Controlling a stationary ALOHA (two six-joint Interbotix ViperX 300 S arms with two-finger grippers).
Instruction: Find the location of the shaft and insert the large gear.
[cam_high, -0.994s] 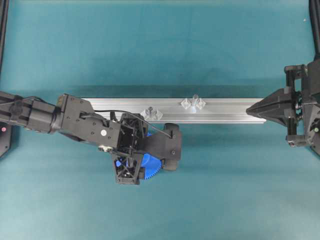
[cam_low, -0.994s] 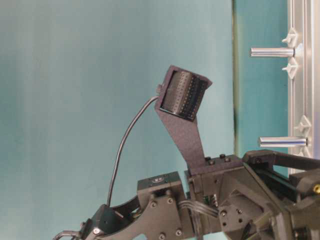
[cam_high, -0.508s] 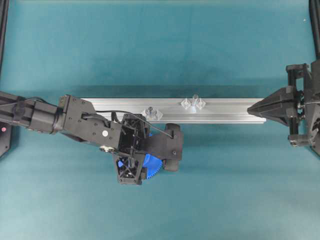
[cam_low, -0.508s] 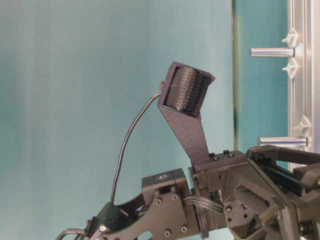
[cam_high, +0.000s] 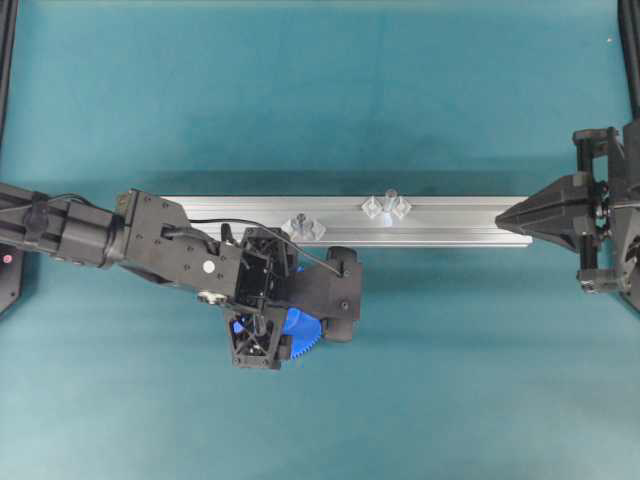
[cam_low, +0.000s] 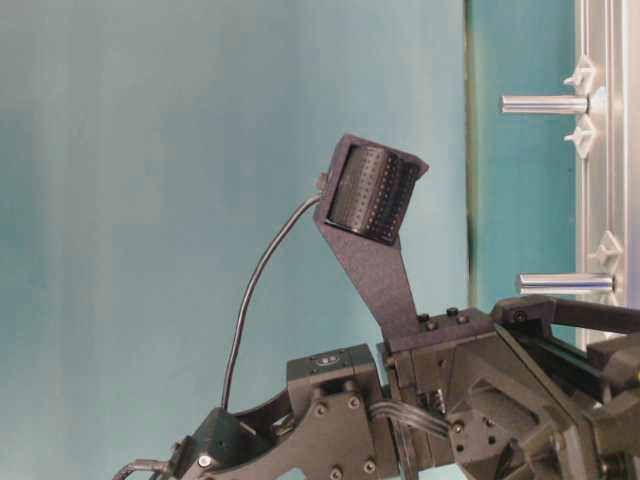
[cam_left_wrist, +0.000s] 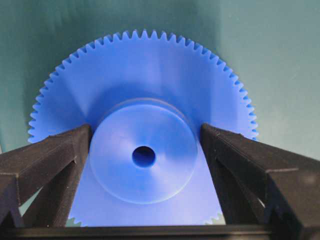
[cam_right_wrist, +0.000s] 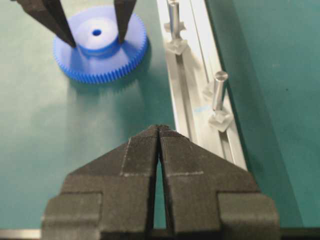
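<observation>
The large gear is bright blue and lies flat on the teal mat just in front of the rail; it also shows in the overhead view and the right wrist view. My left gripper points down over it, fingers pressed on both sides of the raised hub. The shaft is the slim pale peg on the aluminium rail, to the right of the left gripper; it also shows in the right wrist view. My right gripper is shut and empty at the rail's right end.
A similar pale peg with clear mounts stands on the rail just behind the left gripper, also in the right wrist view. In the table-level view both pegs stick out from the rail.
The left arm has shifted only slightly, with the gear still between its fingers. The right gripper is still at the rail's right end.
</observation>
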